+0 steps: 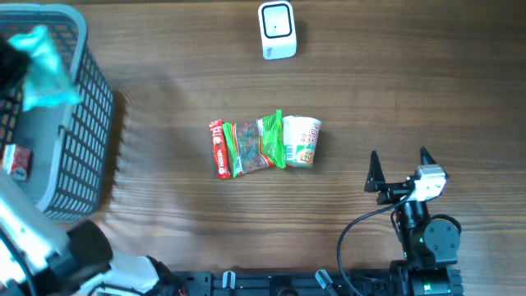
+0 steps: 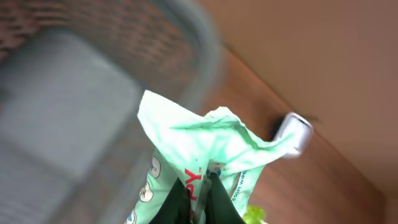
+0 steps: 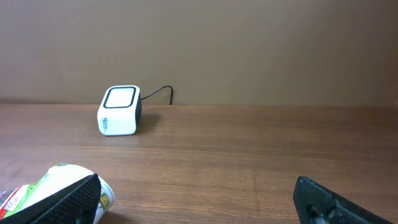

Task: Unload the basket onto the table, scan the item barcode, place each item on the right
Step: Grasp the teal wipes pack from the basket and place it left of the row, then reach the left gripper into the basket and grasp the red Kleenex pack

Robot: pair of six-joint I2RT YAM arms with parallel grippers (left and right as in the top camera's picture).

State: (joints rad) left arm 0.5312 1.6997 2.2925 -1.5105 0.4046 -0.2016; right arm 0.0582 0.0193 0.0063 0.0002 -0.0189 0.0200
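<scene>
The left tool (image 2: 199,185), clamped on a mint-green packet (image 2: 205,140), holds it above the grey basket (image 1: 92,107), likely bound for the left end of the row of snacks. The right tool (image 1: 400,158) rests with fingers apart, clear of the row of snacks (image 1: 265,146).

White scanner (image 3: 119,111) at far edge of table (image 3: 249,149); noodle cup (image 3: 62,185) lying beside wide-spread gripper (image 3: 196,185).
</scene>
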